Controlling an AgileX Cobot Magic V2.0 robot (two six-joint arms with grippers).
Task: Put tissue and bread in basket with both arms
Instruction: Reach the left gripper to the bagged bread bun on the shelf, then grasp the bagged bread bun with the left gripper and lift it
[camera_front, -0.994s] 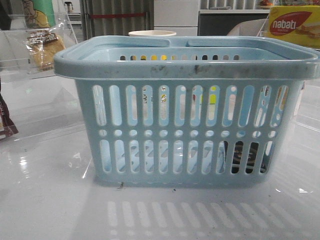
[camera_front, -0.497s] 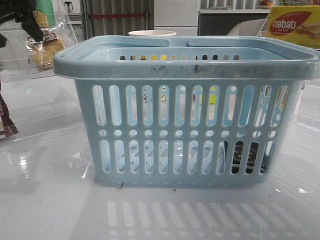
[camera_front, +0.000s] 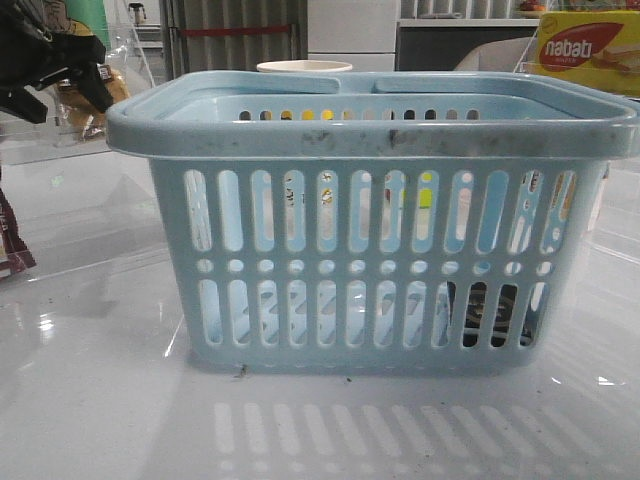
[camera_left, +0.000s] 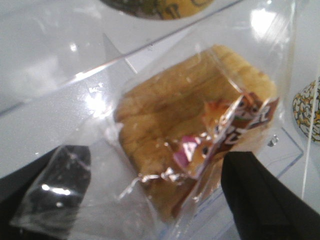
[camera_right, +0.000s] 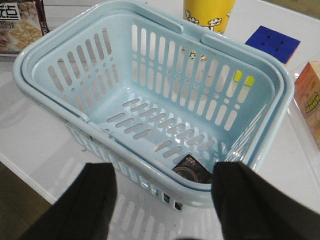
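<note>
The pale blue basket (camera_front: 370, 220) fills the middle of the front view. The tissue (camera_right: 192, 169), a small dark pack, lies in a corner of the basket's floor and shows as a dark patch through the slots (camera_front: 490, 312). The bread (camera_left: 185, 120), a golden bun in a crinkly clear bag, sits at the far left (camera_front: 78, 112) on a clear stand. My left gripper (camera_left: 160, 200) is open, with one finger on each side of the bun's bag. My right gripper (camera_right: 165, 205) is open and empty, hovering above the table just outside the basket's rim.
A yellow-red nabati box (camera_front: 585, 50) stands at the back right and a white cup rim (camera_front: 305, 67) shows behind the basket. A brown snack packet (camera_right: 22, 25), a yellow cup (camera_right: 209, 12), a blue cube (camera_right: 272, 44) and an orange box (camera_right: 310, 95) surround the basket.
My left gripper has come into the front view from the upper left and dropped down over the bread. The basket and tissue have not moved.
</note>
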